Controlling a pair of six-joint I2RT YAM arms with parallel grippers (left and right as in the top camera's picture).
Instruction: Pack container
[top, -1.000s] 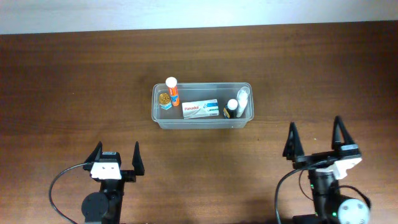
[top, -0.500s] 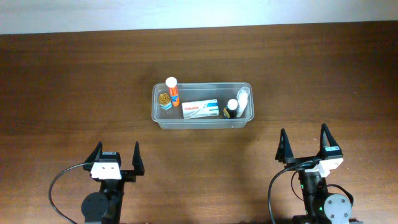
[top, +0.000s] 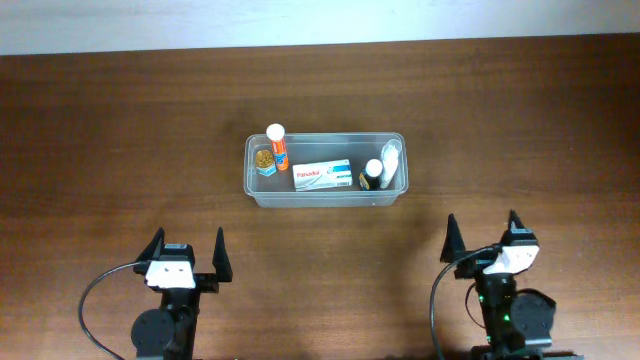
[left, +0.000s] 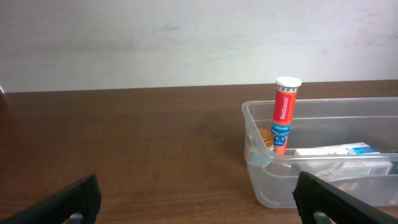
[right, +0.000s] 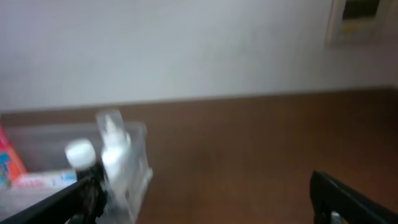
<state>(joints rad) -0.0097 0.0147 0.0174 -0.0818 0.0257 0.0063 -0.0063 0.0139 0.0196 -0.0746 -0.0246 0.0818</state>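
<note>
From overhead, the container (top: 326, 198) lies a little above the middle of the frame on the dark wooden table (top: 120, 130), long side running left to right. In it, from left to right, are a small gold-lidded jar (top: 263, 159), an orange Redoxon tube (top: 278, 146) standing upright beside it, a Panadol box (top: 322, 176) lying flat, a dark bottle (top: 372, 173) with a white cap and a clear bottle (top: 390, 158) at the right end.

Only this view shows both arms at once. The left gripper (top: 190, 240) sits at lower left and the right gripper (top: 482, 228) at lower right, each with its fingers spread apart and holding nothing. The tub is well apart from both, above and between them, and its right end is nearer the right gripper.

The left wrist view alone makes the tube's lettering readable and shows it rising above the rim against a pale wall (left: 155, 37). There the tub fills the right of the frame, ahead of the dark fingertips in the bottom corners.

The right wrist view is blurred. It shows the tub's right end at lower left with the two bottles in it. Its fingertips sit wide apart in the bottom corners, the left one close to the tub's corner.
</note>
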